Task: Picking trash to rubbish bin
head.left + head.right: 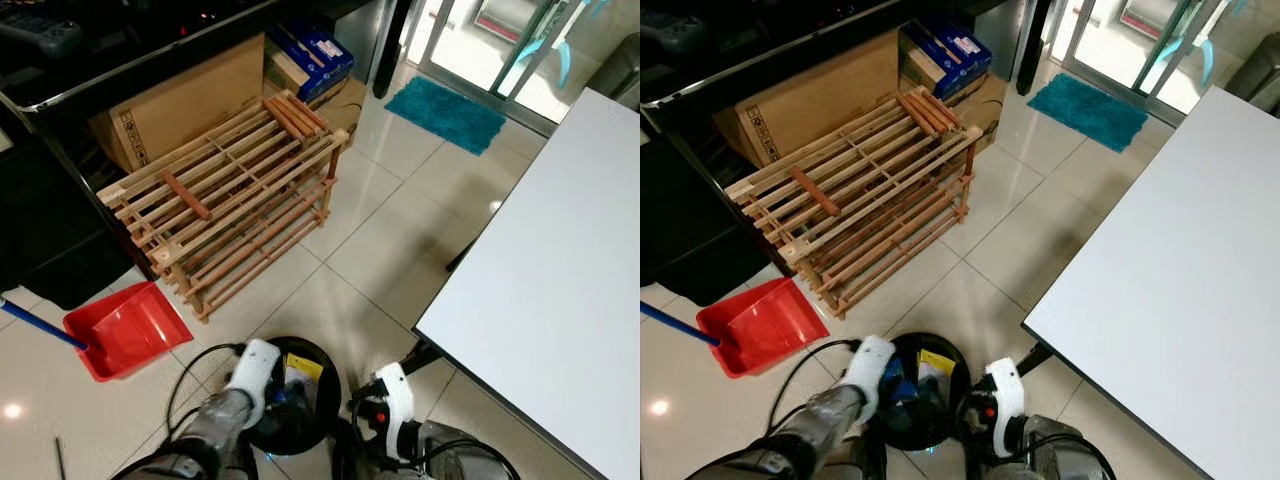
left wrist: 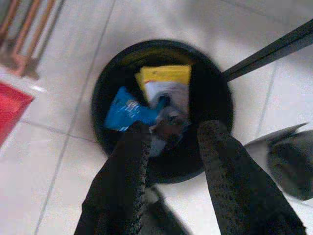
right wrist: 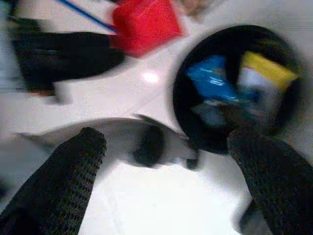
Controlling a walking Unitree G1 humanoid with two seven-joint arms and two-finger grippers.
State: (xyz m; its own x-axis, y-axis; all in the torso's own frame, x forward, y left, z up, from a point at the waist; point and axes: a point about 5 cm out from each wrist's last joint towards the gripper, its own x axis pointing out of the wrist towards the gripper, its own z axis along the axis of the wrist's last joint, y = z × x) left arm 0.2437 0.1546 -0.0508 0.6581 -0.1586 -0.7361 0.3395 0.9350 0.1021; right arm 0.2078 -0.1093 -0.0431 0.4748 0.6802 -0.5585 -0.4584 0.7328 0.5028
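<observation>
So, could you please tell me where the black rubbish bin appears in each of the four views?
Left eye view: black rubbish bin at bottom centre, between the two arms.
Right eye view: bin at bottom centre.
Left wrist view: bin in the middle, beyond the open left tool.
Right wrist view: bin at upper right, blurred.
Shared landmark: the red dustpan beside it.

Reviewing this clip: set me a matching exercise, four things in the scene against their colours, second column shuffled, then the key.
Things:
1. rubbish bin
2. dustpan
3. mat by the glass door
4. shoe rack

Colours:
A. red
B. bare wood
C. black
D. teal

Pairs: 1-C, 2-A, 3-D, 4-B
</observation>
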